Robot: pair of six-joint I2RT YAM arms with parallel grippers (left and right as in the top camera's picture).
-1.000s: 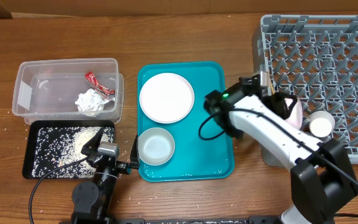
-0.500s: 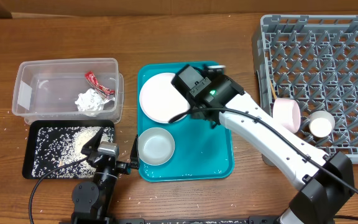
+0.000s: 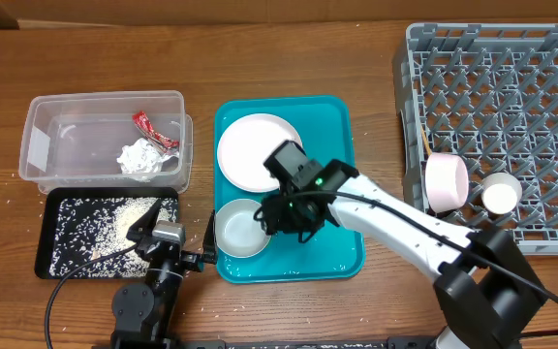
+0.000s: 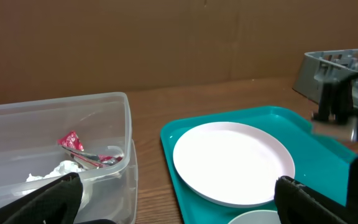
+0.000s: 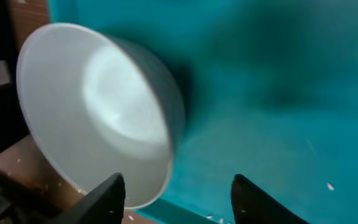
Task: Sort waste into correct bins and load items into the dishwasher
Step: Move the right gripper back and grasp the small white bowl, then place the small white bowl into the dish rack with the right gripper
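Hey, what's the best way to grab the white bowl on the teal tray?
Pinch the bowl by its rim from above, one finger inside, one outside. It sits upright and empty, with a thin wall, and the open right end effector is near its edge toward the tray's middle.

On the worktop (image 3: 289,53), left, the tub (image 3: 42,107) sits behind the shallow tray (image 3: 45,233); the middle serving tray (image 3: 332,145) carries plate (image 3: 250,145) behind bowl (image 3: 235,231); the rack (image 3: 511,87) stands right

Overhead straight down, wrists low and near; all share teal tray (image 3: 332,121)
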